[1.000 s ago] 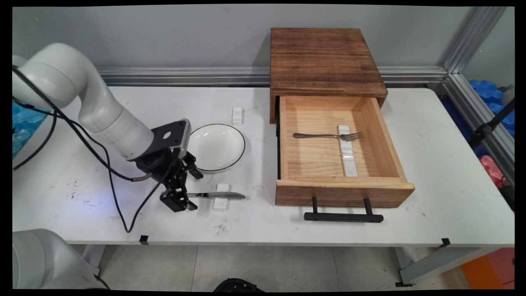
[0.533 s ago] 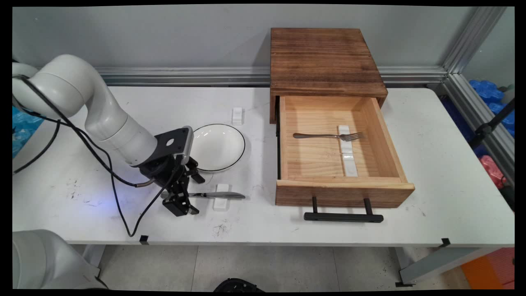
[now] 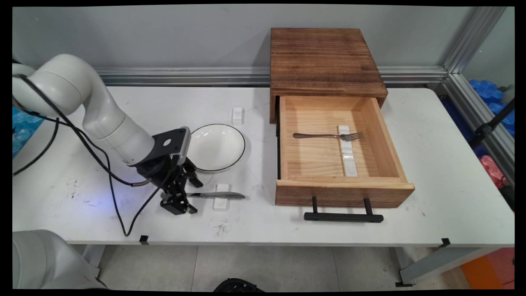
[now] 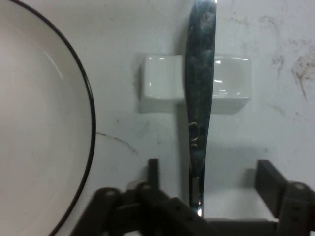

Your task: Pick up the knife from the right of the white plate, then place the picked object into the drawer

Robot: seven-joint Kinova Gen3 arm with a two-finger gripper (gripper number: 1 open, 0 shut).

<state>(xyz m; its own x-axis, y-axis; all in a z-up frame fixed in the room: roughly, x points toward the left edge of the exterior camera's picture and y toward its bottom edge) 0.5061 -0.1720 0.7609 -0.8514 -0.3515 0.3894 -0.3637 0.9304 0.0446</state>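
The gripper (image 3: 179, 197) is sitting low over the surface (image 3: 82, 164), its two fingers (image 4: 273, 184) standing apart on either side of the handle end of a knife (image 3: 213, 195) — open around it, not closing on it, with a clear gap showing on each side in the hand view. The knife is a slim piece of plain silver metal, dark and mirror-like in the hand view, lying flat with its length running left to right. Its middle is resting across a small white rest (image 3: 221, 197), a glossy rectangular block, and its rounded tip is pointing right.

Just beyond the gripper, on the far side, a white plate (image 3: 216, 146) with a thin black rim is lying on the surface, close to the knife but not touching it. A second small white block (image 3: 237, 115) is sitting farther back.

The white arm (image 3: 94, 119) is reaching in from the left, bending down at the elbow, its wrist tilting the gripper toward the right and downward, black cables (image 3: 102, 164) hanging from it.

To the right, well apart, a wooden drawer (image 3: 341, 144) is standing pulled open — a fork (image 3: 324, 135) is lying inside it across a white strip (image 3: 346, 152).
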